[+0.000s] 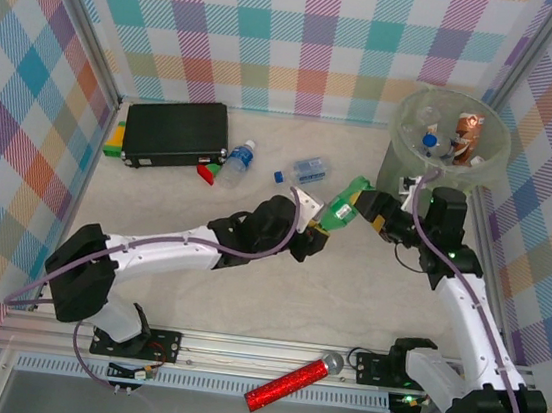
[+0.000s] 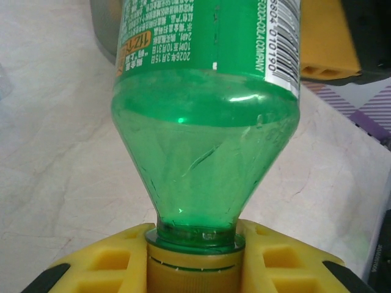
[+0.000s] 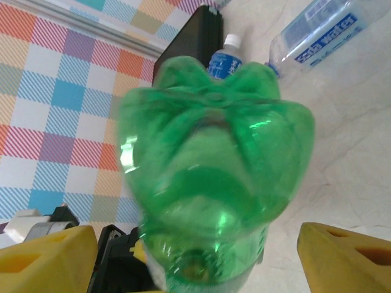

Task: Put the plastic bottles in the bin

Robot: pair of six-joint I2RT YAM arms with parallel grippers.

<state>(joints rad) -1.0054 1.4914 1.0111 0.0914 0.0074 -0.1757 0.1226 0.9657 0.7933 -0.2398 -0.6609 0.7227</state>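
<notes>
Left end effector (image 2: 194,271) clamped on green bottle (image 2: 204,152) cap, right end effector (image 3: 195,256) spread apart, flanking its base

- On the green bottle (image 2: 204,152) in the left wrist view, I read "COCA-COLA COMPANY" in white, running sideways along the edge of its label (image 2: 201,30).
- The same label carries a date in small white East Asian print, upside down: "2026", "3" and "15", each followed by a character. The lines around it are too small for me.
- The barcode (image 2: 282,43) has digits that look like "6804 010190".
- An orange patch (image 2: 137,49) on the label holds dark characters I cannot read.
- In the right wrist view, the clear bottle (image 3: 317,30) has white lettering on blue, too blurred to read.
</notes>
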